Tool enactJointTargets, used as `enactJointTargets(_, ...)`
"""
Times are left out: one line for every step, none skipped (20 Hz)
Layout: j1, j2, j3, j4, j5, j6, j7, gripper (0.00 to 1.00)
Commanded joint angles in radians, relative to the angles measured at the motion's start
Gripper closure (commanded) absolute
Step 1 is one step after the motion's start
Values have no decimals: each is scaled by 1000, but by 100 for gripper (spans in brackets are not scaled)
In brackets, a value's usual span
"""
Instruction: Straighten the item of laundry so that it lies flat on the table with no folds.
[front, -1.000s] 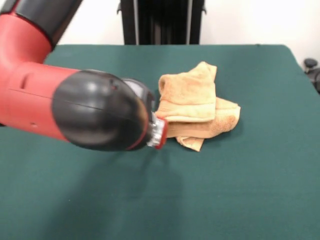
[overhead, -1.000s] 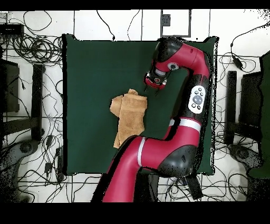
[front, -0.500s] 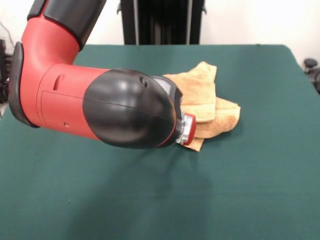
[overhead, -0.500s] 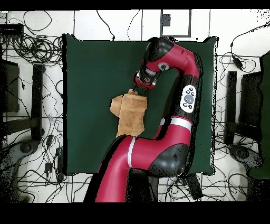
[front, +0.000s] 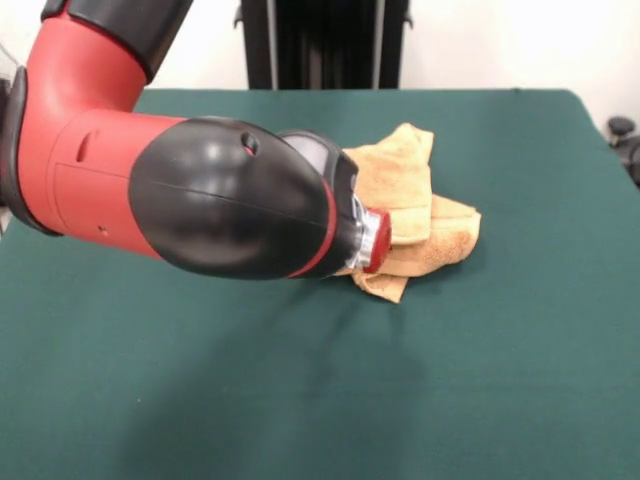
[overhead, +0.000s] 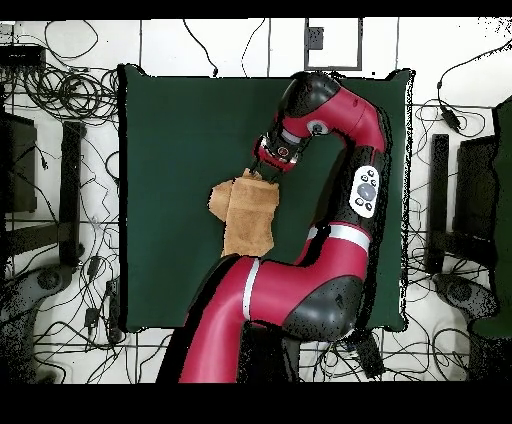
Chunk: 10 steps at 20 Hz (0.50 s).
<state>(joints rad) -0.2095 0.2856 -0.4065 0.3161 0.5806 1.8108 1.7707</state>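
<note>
The tan-orange towel (front: 432, 218) lies crumpled and folded over itself on the dark green table (front: 520, 350), right of centre in the front view. In the overhead view the towel (overhead: 248, 212) sits mid-table, with a flap sticking out to its left. My gripper (overhead: 264, 172) is just above the towel's near edge, at its upper right corner in the overhead view. In the front view my red and black wrist (front: 240, 210) hides the gripper and the towel's left part. The gripper is open.
My arm (overhead: 350, 170) arches over the right half of the table (overhead: 170, 130) in the overhead view. The black pedestal (front: 322, 42) stands at the table's far side. Cables (overhead: 60, 90) lie on the floor around the table.
My wrist has swung from beside the towel over its near corner, then shifted slightly. The towel's shape looks the same.
</note>
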Motion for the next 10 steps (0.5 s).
enactJointTargets(45,-45,142,275,17,-150,215,0)
enactJointTargets(46,-49,141,280,8,-177,201,0)
enactJointTargets(46,-51,143,288,4,-196,193,0)
enactJointTargets(45,-53,146,296,7,-202,194,0)
enactJointTargets(45,-56,152,305,11,-201,199,0)
enactJointTargets(45,-59,159,313,15,-200,203,0)
enactJointTargets(45,-61,165,322,19,-199,208,0)
enactJointTargets(46,-64,171,331,24,-197,212,100)
enactJointTargets(48,-76,178,355,26,-207,212,100)
enactJointTargets(50,-81,180,364,26,-210,215,100)
